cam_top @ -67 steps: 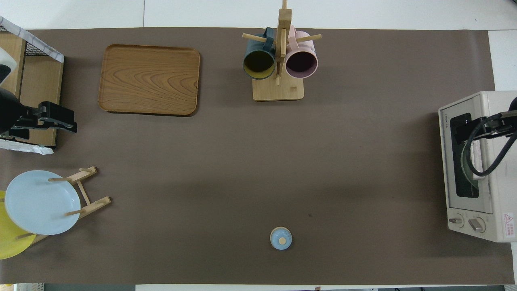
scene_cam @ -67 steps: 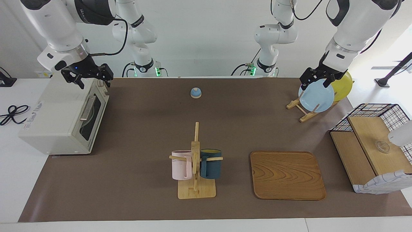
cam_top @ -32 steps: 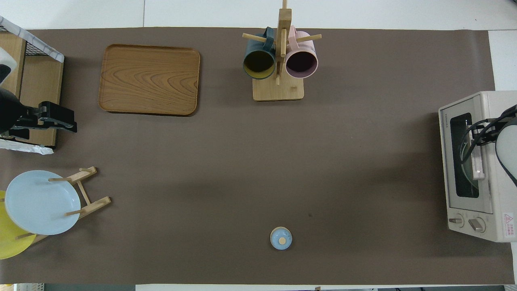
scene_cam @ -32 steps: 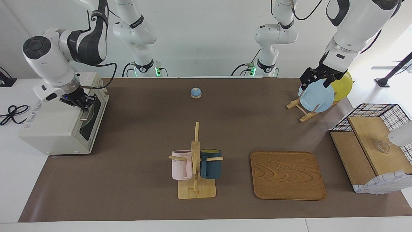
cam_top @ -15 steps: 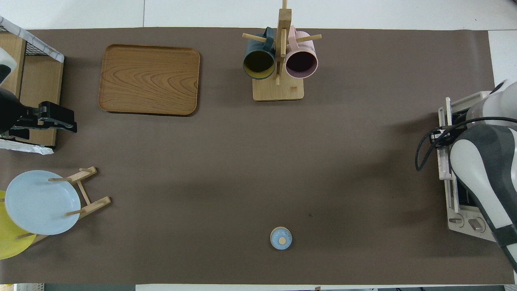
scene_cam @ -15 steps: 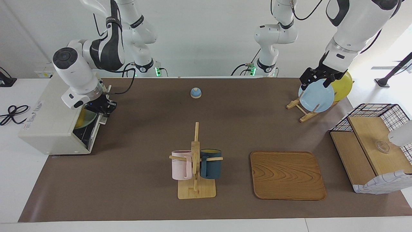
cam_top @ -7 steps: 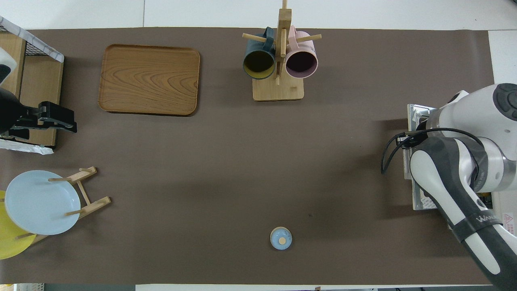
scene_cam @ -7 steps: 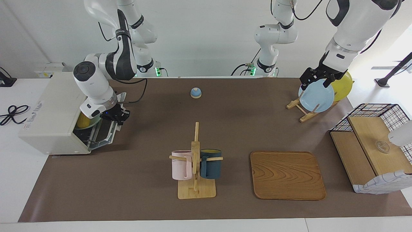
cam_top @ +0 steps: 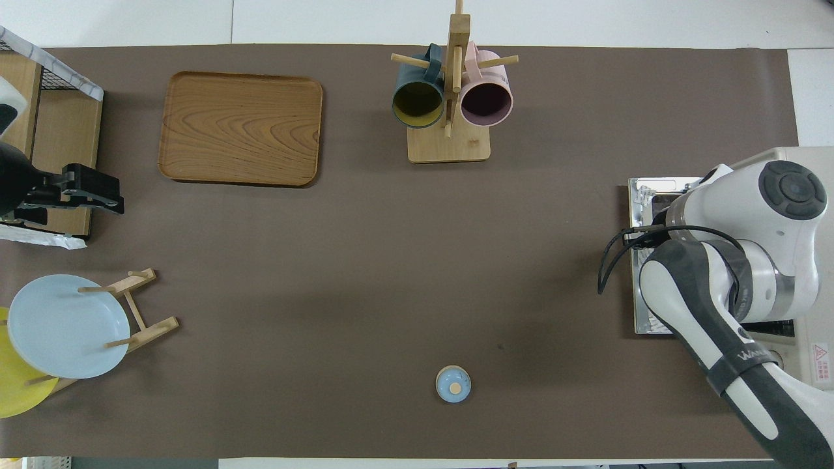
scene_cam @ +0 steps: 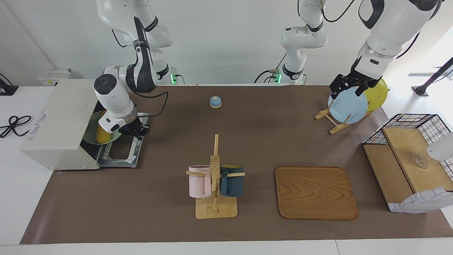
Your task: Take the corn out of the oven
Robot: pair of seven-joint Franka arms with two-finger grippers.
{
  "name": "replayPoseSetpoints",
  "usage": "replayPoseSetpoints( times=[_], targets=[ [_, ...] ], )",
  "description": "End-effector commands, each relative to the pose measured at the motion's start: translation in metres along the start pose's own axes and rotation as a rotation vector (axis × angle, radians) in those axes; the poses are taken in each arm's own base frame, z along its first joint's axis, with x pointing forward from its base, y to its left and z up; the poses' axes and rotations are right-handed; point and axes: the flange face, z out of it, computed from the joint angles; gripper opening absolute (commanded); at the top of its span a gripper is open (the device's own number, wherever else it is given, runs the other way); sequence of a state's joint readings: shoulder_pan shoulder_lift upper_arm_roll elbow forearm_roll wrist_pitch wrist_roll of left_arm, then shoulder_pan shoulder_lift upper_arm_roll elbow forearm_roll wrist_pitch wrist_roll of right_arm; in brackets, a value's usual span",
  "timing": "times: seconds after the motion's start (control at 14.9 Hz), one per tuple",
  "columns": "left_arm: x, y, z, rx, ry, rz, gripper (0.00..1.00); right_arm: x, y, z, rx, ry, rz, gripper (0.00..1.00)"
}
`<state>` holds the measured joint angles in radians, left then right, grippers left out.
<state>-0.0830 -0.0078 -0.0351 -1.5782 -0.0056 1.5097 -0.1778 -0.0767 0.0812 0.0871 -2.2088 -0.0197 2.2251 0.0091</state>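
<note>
The cream-white oven [scene_cam: 56, 124] stands at the right arm's end of the table, its door [scene_cam: 120, 156] lying open and flat on the table. The yellow corn [scene_cam: 102, 135] lies on a green plate [scene_cam: 90, 132] on the rack just inside the opening. My right gripper [scene_cam: 133, 130] is low at the door's outer edge, shut on the handle. In the overhead view the right arm covers the oven's [cam_top: 811, 159] opening and the corn; only part of the door [cam_top: 645, 195] shows. My left gripper [scene_cam: 348, 86] waits open near the plate rack.
A mug rack [scene_cam: 216, 177] with a pink and a dark blue mug stands mid-table, a wooden tray [scene_cam: 316, 193] beside it. A small blue lid [scene_cam: 215, 102] lies near the robots. A blue plate [scene_cam: 347, 105] and a yellow plate [scene_cam: 377, 94] stand in a rack; a wire basket [scene_cam: 410, 159] with boards lies farther out.
My right gripper came down onto the oven door handle and swung the door from shut to flat open, which exposed the corn and green plate. The left arm has not moved.
</note>
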Motion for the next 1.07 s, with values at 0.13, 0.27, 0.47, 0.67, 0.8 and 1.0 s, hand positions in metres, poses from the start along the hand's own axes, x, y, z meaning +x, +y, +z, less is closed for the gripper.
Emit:
replayPoseSetpoints(
  times=[0.13, 0.27, 0.47, 0.67, 0.8, 1.0],
  targets=[
    [0.001, -0.003, -0.002, 0.013, -0.011, -0.002, 1.0, 0.003, 0.001, -0.007, 0.004, -0.013, 0.018, 0.0],
    [0.0, -0.004, -0.002, 0.013, -0.015, -0.004, 1.0, 0.011, 0.004, -0.033, 0.003, -0.073, 0.025, 0.0],
    [0.0, -0.003, -0.003, 0.012, -0.009, -0.002, 1.0, 0.004, 0.022, -0.063, 0.001, -0.085, 0.061, 0.27],
    [0.0, -0.003, -0.002, 0.013, -0.011, -0.002, 1.0, -0.007, 0.055, -0.055, 0.007, -0.104, 0.109, 0.39],
    [0.0, -0.003, -0.003, 0.013, -0.008, -0.004, 1.0, -0.016, 0.057, -0.045, 0.007, -0.108, 0.113, 0.39],
    [0.001, -0.002, -0.003, 0.012, -0.003, -0.004, 1.0, -0.023, 0.063, -0.037, 0.008, -0.102, 0.124, 0.38]
  ],
)
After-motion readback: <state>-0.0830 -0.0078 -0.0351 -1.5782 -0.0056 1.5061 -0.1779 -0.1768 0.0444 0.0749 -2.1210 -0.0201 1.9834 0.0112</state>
